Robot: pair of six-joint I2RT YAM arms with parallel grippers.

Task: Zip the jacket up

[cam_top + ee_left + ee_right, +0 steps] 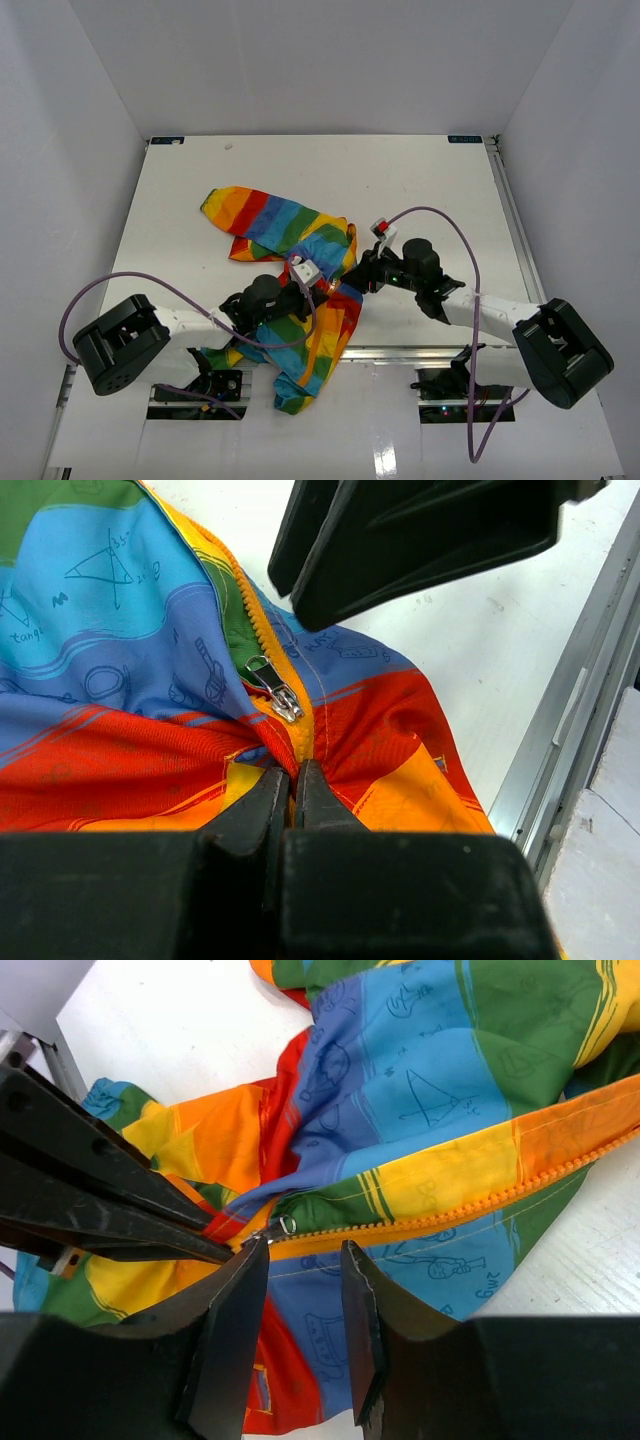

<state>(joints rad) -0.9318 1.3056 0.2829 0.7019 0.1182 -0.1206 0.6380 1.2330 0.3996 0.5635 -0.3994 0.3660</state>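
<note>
From above, a white table (400, 170) sat inside a booth of plain white walls (320, 60), with a metal rail (400, 352) running along the near edge. The jacket (290, 225) lay crumpled near the middle of the table, one sleeve pointing to the far left and its hem trailing over the near edge. The left gripper (322, 288) and right gripper (358, 272) met over the jacket's front. Purple cables (150, 280) looped from both arms.

In the left wrist view, the left gripper (296, 778) had its jaws pressed nearly together, pinching the jacket (120, 660) at the orange zipper tape just below the zipper slider (277, 692). The right gripper (290, 595) hung above. Bare table (480, 650) and the rail (565, 730) showed to the right.

In the right wrist view, the right gripper (303, 1260) had its jaws partway apart over the zipper line, with nothing clamped between them. The zipper slider (283, 1226) sat just beside one fingertip. The left gripper (225, 1245) came in from the left onto the jacket (450, 1080). White table (170, 1020) showed beyond.
</note>
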